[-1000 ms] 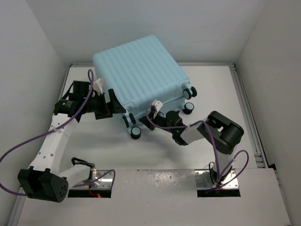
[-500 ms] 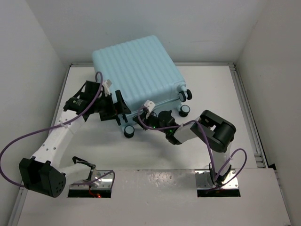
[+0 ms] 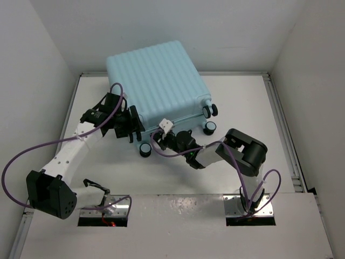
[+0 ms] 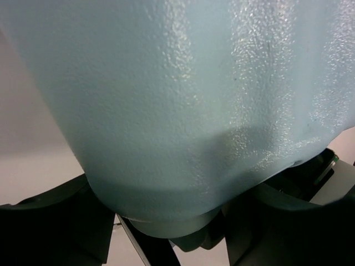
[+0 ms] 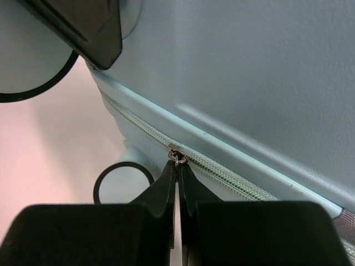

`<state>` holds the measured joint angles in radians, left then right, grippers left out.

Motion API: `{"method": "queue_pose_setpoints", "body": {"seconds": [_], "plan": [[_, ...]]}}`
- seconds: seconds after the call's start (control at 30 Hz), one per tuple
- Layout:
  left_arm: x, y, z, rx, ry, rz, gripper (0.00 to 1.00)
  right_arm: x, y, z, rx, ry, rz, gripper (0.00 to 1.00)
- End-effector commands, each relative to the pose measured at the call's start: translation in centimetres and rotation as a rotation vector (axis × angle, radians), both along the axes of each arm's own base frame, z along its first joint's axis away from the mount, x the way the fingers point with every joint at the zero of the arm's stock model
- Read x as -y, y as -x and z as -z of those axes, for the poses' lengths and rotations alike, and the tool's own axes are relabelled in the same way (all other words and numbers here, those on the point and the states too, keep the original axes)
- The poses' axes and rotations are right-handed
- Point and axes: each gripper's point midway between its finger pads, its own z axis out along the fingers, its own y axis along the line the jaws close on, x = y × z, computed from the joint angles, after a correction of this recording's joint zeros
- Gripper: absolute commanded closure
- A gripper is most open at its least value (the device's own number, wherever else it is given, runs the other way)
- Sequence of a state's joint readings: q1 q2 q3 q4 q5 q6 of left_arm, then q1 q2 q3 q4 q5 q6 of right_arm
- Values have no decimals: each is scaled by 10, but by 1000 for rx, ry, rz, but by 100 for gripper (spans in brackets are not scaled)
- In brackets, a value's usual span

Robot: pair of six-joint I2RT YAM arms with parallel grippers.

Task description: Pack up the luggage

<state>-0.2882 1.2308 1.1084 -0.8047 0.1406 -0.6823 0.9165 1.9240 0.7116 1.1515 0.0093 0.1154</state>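
Note:
The luggage, a pale aqua ribbed hard-shell suitcase, lies closed on the table with its black wheels toward me. My left gripper straddles its near-left corner. In the left wrist view, the rounded shell fills the space between the jaws, and both fingers press against it. My right gripper is at the near edge. In the right wrist view, it is shut on the small metal zipper pull on the zipper track.
White walls close in the table on the left, back and right. A raised rail runs along the right side. A white bracket sits on my right gripper. Two more wheels stick out at the near-right corner.
My right gripper has travelled left along the near edge with the zipper pull. The left gripper moved onto the near-left corner and narrowed on it. The suitcase shifted slightly left.

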Motion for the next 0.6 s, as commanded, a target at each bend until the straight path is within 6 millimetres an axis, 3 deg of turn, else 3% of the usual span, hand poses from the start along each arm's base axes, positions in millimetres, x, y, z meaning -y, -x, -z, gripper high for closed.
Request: {"method": "queue_pose_setpoints", "body": {"seconds": [0.0, 0.03, 0.23, 0.5, 0.57], "plan": [[-13, -7, 8, 9, -86, -14, 75, 17, -26, -152, 371, -405, 156, 100], [-16, -9, 8, 14, -101, -25, 81, 18, -27, -152, 372, -401, 166, 100], [-34, -14, 13, -10, -136, -94, 91, 46, -30, -151, 382, -370, 233, 100], [-47, -13, 16, -21, -173, -134, 94, 88, -31, -140, 389, -301, 305, 100], [-50, -14, 16, -22, -173, -144, 94, 97, -32, -129, 375, -271, 320, 100]]}}
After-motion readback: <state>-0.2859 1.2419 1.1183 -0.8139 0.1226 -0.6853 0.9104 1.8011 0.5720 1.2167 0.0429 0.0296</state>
